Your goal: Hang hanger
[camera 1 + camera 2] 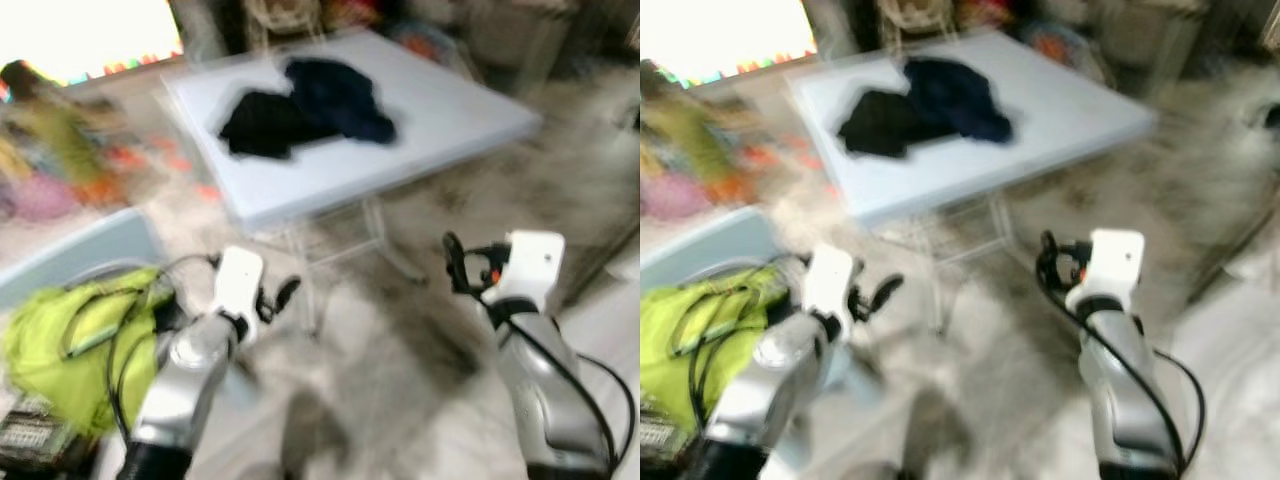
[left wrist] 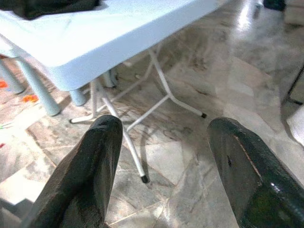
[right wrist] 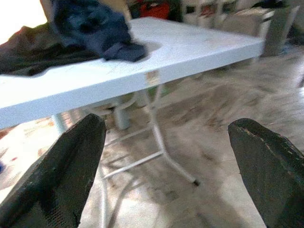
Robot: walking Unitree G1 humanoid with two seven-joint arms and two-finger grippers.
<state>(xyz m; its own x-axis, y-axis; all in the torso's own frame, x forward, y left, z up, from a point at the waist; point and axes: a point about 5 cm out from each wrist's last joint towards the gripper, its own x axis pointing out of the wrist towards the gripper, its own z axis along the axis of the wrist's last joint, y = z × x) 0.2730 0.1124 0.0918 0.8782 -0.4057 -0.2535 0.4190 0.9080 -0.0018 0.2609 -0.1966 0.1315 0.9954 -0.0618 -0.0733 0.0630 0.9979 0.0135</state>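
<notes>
Table ahead, two garments piled on its left part. Bag on floor, left of left arm.

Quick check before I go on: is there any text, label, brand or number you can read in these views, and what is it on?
No text can be read in any view.
A small pale sticker sits on the front edge of the white folding table: too blurred to read.
Something dark with pale lines lies below the yellow-green bag: possibly print, too blurred to tell.
</notes>
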